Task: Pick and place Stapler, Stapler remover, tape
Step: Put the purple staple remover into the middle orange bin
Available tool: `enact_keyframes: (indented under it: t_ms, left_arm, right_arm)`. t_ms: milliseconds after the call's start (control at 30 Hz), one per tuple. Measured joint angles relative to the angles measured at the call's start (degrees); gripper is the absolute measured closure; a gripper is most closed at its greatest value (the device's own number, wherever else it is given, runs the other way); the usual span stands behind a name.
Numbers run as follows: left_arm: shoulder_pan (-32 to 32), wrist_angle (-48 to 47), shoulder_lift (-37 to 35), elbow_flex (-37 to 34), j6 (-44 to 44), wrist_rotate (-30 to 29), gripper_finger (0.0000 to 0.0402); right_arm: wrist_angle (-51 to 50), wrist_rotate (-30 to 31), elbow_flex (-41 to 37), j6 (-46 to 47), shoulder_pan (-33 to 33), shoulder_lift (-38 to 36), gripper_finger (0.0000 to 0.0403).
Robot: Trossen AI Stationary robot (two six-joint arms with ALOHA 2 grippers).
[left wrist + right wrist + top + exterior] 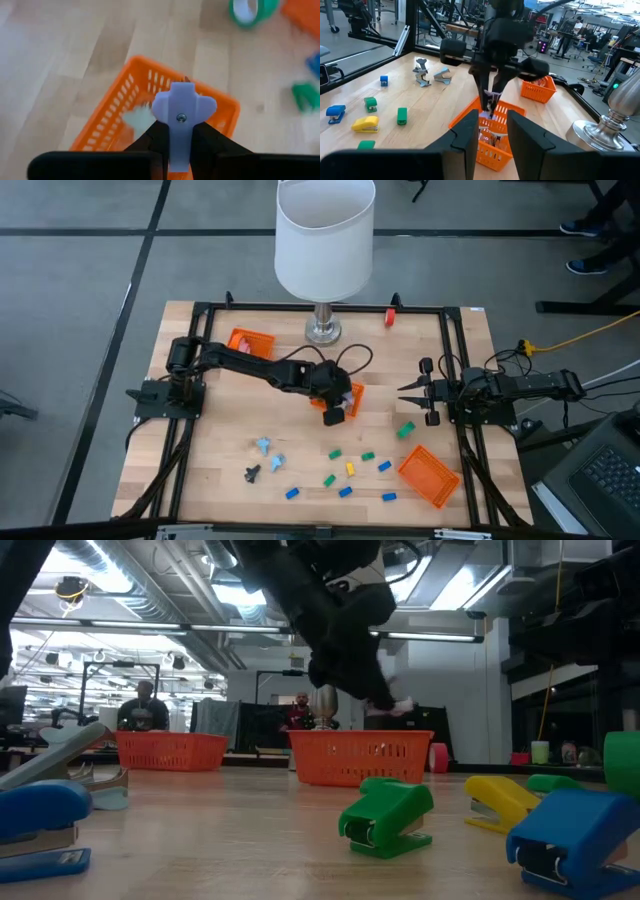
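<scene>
Left end effector (pixel 179 131): over the middle orange basket (pixel 349 399) at the table's (pixel 220 442) centre, fingers closed tight on a pale lilac staple remover (pixel 182 112), held above the basket's open top.

Right end effector (pixel 405 391): waiting at the table's right edge, fingers partly open, holding nothing.

Second orange basket (pixel 250 342): back left. Third orange basket (pixel 430 475): front right.

Green tape roll (pixel 406 430): on the table right of the middle basket.

Small staplers, blue (pixel 291 493), green (pixel 335 453), yellow (pixel 351 469): scattered along the front.

White lamp (pixel 323 240): back centre.
</scene>
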Motion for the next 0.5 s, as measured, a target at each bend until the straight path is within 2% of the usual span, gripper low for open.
enact_keyframes:
  t_ms: [133, 267, 500]
  left_arm:
    - [0.04, 6.04, -0.08, 0.07, -14.99, -1.71, 0.0349]
    - [-0.01, 6.73, 0.12, 0.04, -28.5, -4.25, 0.0352]
    - [-2.78, 7.12, 1.98, -0.07, -35.29, -7.66, 0.036]
  right_arm:
    - [-0.02, 0.0, 0.0, 0.0, -0.01, 0.0, 0.0297]
    - [0.0, 0.0, 0.0, -0.02, -0.02, 0.0, 0.0297]
    - [-0.02, 0.0, 0.0, -0.01, -0.02, 0.0, 0.0297]
